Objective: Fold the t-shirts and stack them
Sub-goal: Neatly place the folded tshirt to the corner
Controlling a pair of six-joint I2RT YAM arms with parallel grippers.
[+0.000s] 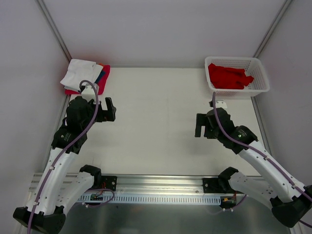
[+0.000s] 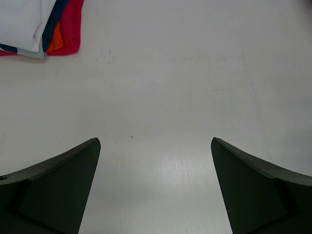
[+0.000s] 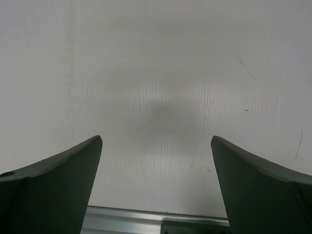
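— Since the left gripper (image 2: 156, 141) and the right gripper (image 3: 156, 139) both hang spread wide over the pale table (image 1: 156, 97), holding nothing, how much looks finished?
— Part of it, I'd judge. Soft folded t-shirts (image 1: 87, 75), white over blue, orange and red, sit stacked at upper left.
— And what's left?
— Crumpled bright red t-shirts (image 1: 229, 77) lie unfolded in the white plastic lattice basket (image 1: 239, 91), upper right.
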